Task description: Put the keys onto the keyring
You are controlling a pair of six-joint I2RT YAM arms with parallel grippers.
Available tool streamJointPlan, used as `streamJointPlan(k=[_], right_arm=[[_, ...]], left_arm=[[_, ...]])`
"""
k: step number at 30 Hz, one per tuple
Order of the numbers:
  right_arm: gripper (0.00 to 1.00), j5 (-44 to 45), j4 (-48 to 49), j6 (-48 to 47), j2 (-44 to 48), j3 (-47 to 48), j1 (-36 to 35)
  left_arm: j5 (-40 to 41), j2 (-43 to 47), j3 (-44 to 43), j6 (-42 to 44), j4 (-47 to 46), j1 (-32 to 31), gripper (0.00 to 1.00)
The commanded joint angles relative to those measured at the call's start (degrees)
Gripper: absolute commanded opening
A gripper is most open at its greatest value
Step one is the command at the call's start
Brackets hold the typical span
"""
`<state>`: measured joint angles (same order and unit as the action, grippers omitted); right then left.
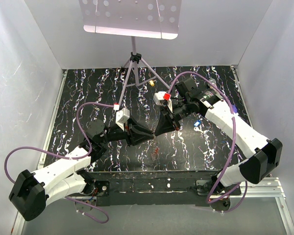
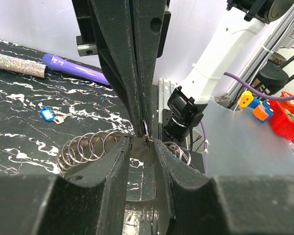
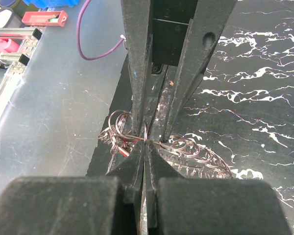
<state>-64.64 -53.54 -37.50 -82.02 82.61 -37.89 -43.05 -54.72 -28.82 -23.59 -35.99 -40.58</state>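
The keyring, a thin metal loop strung with several small rings, hangs between both grippers over the table's near middle. My right gripper is shut on one small upright ring of it. My left gripper stands narrowly open, its fingertips on either side of that pinch, with the loop's wire running across them. A red key dangles from the bunch on the left. A blue key lies on the table, apart from the grippers. A small yellow key lies far back.
A glittery tube and a purple pen lie on the black marbled table. A tripod stand rises at the back centre. The table's near edge is close under the grippers. A red bin sits off the table.
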Motion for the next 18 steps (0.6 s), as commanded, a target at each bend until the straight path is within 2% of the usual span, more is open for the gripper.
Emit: streamJointPlan(k=[1,18], right_arm=[[0.01,-2.42,2.12,0.67,0.28,-0.34,0.01],[0.01,-2.16,2.47,1.02,0.02,-0.43,0.1]], left_arm=[[1.39,0.75,-0.8,0.39,0.3,-0.38,0.24],[1.83,1.28,-0.8,-1.1,-1.28,-0.38,0.2]])
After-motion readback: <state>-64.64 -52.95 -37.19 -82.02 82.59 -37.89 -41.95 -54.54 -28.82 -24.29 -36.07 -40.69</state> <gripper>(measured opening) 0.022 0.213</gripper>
